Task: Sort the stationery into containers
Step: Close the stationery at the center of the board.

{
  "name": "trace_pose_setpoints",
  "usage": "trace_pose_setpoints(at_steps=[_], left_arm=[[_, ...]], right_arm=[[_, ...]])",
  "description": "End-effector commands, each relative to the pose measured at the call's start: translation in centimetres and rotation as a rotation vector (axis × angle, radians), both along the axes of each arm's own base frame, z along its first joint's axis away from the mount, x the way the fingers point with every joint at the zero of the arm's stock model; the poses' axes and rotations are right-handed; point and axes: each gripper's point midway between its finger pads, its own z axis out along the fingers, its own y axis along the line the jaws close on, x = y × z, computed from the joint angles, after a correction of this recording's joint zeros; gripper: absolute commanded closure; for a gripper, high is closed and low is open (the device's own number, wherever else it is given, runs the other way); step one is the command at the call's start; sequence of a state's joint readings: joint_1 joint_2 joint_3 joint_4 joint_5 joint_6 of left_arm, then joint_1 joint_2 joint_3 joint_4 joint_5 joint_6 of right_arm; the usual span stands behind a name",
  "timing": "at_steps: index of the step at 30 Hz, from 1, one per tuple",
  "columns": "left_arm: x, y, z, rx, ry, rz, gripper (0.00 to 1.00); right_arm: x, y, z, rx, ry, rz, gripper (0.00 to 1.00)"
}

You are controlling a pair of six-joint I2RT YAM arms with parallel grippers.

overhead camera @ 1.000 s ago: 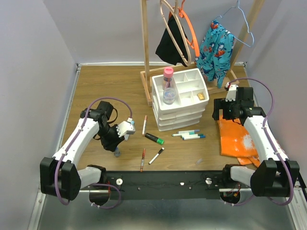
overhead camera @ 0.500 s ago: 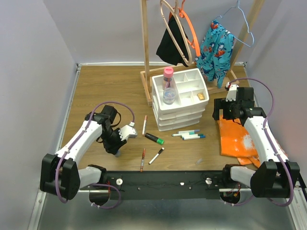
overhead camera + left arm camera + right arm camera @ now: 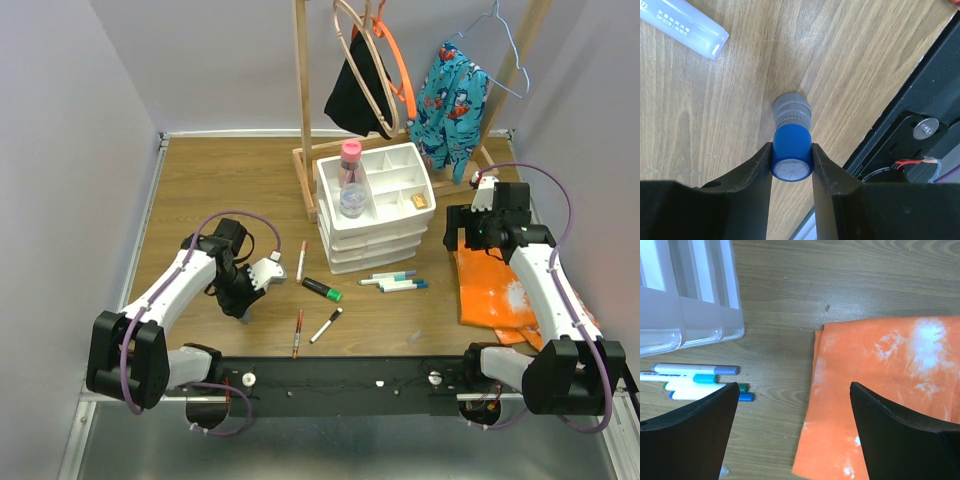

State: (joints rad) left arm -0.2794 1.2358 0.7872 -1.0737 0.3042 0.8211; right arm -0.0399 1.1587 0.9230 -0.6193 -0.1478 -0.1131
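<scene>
My left gripper [image 3: 243,303] is shut on the small blue-capped bottle [image 3: 792,156], which stands upright on the wooden table near the front edge. The light-blue bar [image 3: 682,25] lies close by. The white drawer organiser [image 3: 372,250] stands mid-table, with the pink-capped bottle [image 3: 350,178] upright in its top tray. A white pen [image 3: 301,260], the green-capped black marker [image 3: 322,289], a red pen [image 3: 297,332] and a black-tipped white pen [image 3: 326,325] lie in front of it. Teal and blue-capped markers [image 3: 395,281] also show in the right wrist view [image 3: 695,382]. My right gripper [image 3: 794,390] is open and empty above the cloth's left edge.
The orange cloth [image 3: 495,285] lies at the right. A wooden hanger rack [image 3: 305,110] with clothes stands behind the organiser. A small yellow item [image 3: 420,201] sits in a tray compartment. The black base rail [image 3: 340,375] runs along the near edge.
My left gripper has lowered with the small blue-capped bottle, and its fingers still clamp the cap. The right arm has not moved.
</scene>
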Motion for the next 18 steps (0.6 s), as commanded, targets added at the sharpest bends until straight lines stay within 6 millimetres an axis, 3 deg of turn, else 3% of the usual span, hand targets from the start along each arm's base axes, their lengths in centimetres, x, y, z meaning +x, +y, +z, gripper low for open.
trace_pose_setpoints(at_steps=[1, 9, 18], left_arm=[[-0.1, 0.7, -0.9, 0.041, -0.008, 0.004, 0.67], [-0.3, 1.7, -2.0, 0.124, 0.009, 0.018, 0.67], [-0.9, 0.1, -3.1, 0.141, -0.006, 0.008, 0.68]], right_arm=[[0.0, 0.0, 0.2, 0.010, -0.025, -0.004, 0.01], [-0.3, 0.2, -0.2, 0.025, -0.022, -0.007, 0.01], [-0.4, 0.2, -0.1, 0.027, -0.031, -0.011, 0.01]])
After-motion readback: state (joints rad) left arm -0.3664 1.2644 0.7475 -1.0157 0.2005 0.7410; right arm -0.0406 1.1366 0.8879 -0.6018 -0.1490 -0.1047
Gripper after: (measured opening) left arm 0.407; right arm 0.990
